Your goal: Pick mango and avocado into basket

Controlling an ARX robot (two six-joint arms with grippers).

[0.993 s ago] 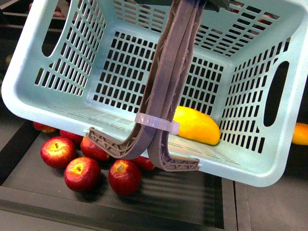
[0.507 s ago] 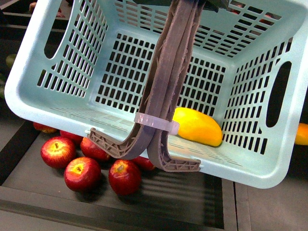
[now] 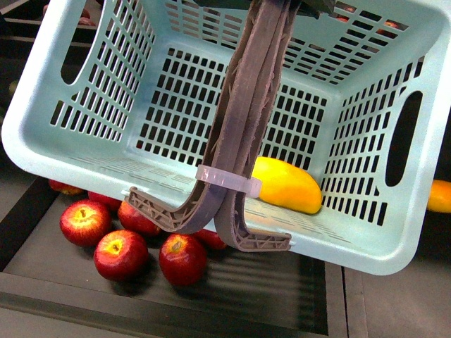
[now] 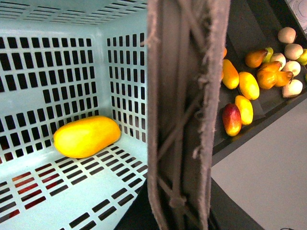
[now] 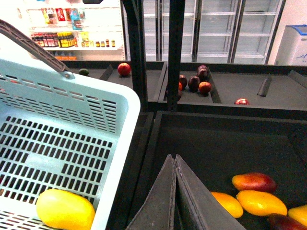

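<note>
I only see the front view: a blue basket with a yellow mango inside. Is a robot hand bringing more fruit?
Observer: No. The right gripper is shut with nothing in it, beside the basket.
Operator: What's near it?
Observer: A dark bin holding a red-blushed mango and other yellow mangos.
Operator: Anything else in the basket?
Observer: The left wrist view shows only the mango on its floor.

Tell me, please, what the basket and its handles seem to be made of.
The basket looks like moulded plastic: pale turquoise, smooth, evenly slotted. The handles are probably plastic too: brown-grey, matt, with ribbed ends and frayed edges.
</note>
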